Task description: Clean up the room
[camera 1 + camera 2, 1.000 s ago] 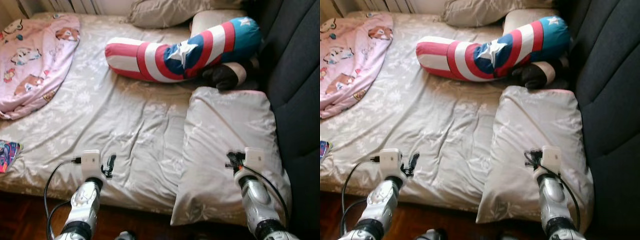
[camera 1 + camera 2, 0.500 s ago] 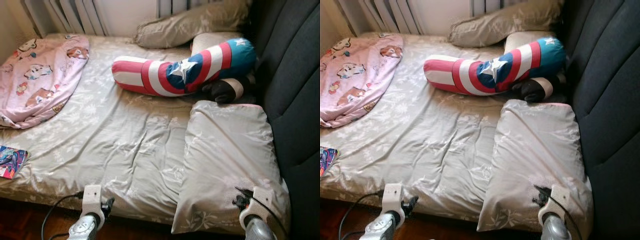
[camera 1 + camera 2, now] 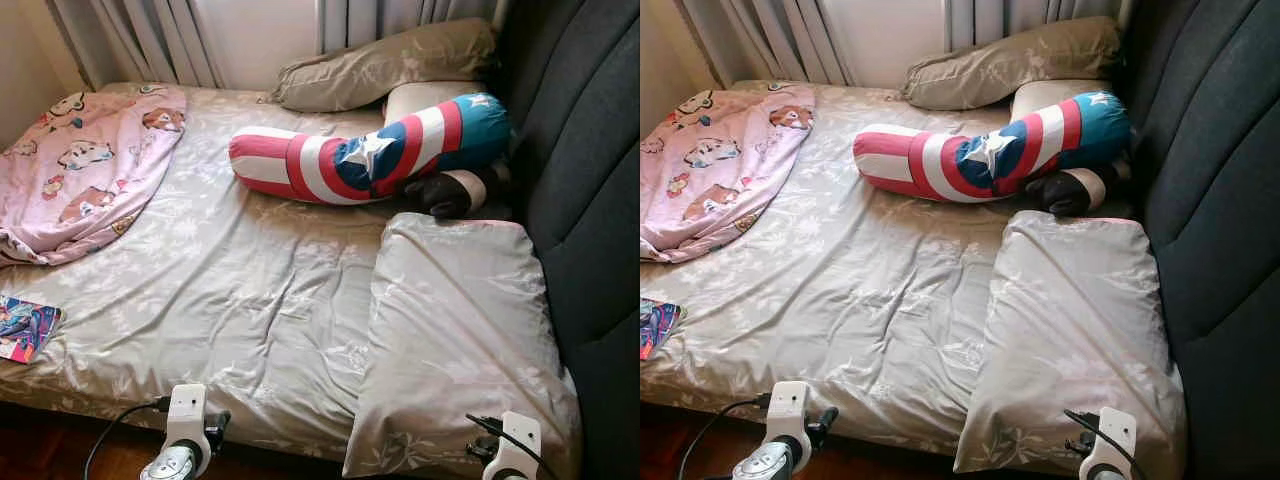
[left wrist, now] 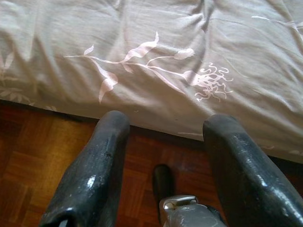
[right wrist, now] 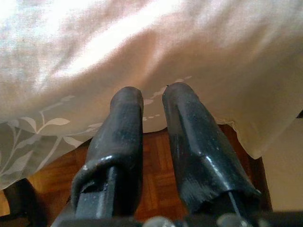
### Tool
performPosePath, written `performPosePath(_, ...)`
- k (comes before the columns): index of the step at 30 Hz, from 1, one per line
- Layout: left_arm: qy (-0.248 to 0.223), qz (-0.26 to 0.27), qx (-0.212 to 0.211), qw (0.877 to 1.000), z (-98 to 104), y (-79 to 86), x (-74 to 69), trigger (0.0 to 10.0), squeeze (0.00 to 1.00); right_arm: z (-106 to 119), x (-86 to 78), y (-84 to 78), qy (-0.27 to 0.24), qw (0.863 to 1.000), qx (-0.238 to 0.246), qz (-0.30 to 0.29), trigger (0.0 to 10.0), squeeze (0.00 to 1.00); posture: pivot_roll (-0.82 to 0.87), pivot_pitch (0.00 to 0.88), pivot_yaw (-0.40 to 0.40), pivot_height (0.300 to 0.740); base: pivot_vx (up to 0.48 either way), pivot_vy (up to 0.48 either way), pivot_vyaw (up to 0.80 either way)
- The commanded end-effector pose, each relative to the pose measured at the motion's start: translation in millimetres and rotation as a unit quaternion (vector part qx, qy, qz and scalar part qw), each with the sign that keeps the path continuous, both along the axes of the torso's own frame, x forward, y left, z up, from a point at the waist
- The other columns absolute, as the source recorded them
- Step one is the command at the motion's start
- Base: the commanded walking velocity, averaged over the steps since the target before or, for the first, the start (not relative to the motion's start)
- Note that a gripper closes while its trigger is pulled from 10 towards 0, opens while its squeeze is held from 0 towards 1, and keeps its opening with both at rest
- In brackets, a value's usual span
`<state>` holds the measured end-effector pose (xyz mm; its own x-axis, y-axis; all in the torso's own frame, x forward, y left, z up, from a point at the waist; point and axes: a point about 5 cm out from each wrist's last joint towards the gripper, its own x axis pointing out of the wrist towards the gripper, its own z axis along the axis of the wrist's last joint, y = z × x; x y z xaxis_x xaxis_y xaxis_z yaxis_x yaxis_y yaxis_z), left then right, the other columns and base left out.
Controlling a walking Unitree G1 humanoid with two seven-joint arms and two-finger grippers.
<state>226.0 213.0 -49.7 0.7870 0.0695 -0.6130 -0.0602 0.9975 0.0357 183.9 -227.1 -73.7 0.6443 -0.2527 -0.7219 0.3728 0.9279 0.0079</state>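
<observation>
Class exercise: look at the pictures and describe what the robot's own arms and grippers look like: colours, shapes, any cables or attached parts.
Each arm is silver metal, topped at the wrist by a small white box with a black cable running from it. The left gripper has two long, glossy black, rounded fingers. The right gripper has the same black fingers, slightly scuffed.

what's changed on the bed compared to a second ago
Both arms have drawn back toward the robot: the left gripper and right gripper were over the bed and the near pillow, and are now at the bed's front edge. Nothing was grasped or released. The camera moved, showing more of the curtains. The striped bolster, pink blanket and book lie as before.
</observation>
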Motion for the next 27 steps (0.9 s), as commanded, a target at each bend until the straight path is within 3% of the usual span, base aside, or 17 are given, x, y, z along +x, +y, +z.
performPosePath(1, 0.025, 0.002, 0.002, 1.0, -7.0, 0.0, -9.2, 10.0, 0.0, -4.1, -6.4, 1.7, 0.019, 1.0, -0.001, 0.001, 10.0, 0.0, 0.0, 0.046, 0.015, 0.74, 0.0, 0.0, 0.0)
performPosePath(3, 0.027, 0.002, 0.002, 1.0, -7.7, -0.8, -10.1, 10.0, 0.0, -5.1, -8.6, 1.6, 0.022, 1.0, -0.002, 0.002, 10.0, 0.04, 0.0, 0.049, 0.014, 0.74, 0.0, 0.0, 0.0)
performPosePath(4, 0.029, 0.002, 0.001, 1.0, -8.3, -1.4, -10.8, 10.0, 0.0, -6.0, -10.4, 1.2, 0.028, 1.0, -0.002, 0.002, 10.0, 1.0, 0.0, 0.062, 0.012, 0.74, 0.0, 0.0, 0.0)
performPosePath(16, 0.037, 0.017, -0.002, 0.999, -11.8, 0.6, -17.1, 10.0, 0.0, -8.4, -12.1, 6.4, 0.043, 0.999, -0.005, 0.032, 10.0, 1.0, 0.02, 0.1, 0.013, 0.74, 0.0, 0.0, 0.0)
performPosePath(17, 0.038, 0.018, -0.002, 0.999, -12.2, 0.7, -17.7, 10.0, 0.0, -8.9, -11.9, 8.4, 0.044, 0.998, 0.003, 0.033, 10.0, 0.0, 0.02, 0.102, 0.014, 0.74, 0.0, 0.0, 0.0)
performPosePath(27, 0.043, 0.012, 0.003, 0.999, -13.0, -3.1, -17.0, 10.0, 0.0, -12.3, -15.0, 16.2, 0.058, 0.997, 0.012, 0.056, 10.0, 0.0, 0.03, 0.122, 0.009, 0.74, 0.0, 0.0, 0.0)
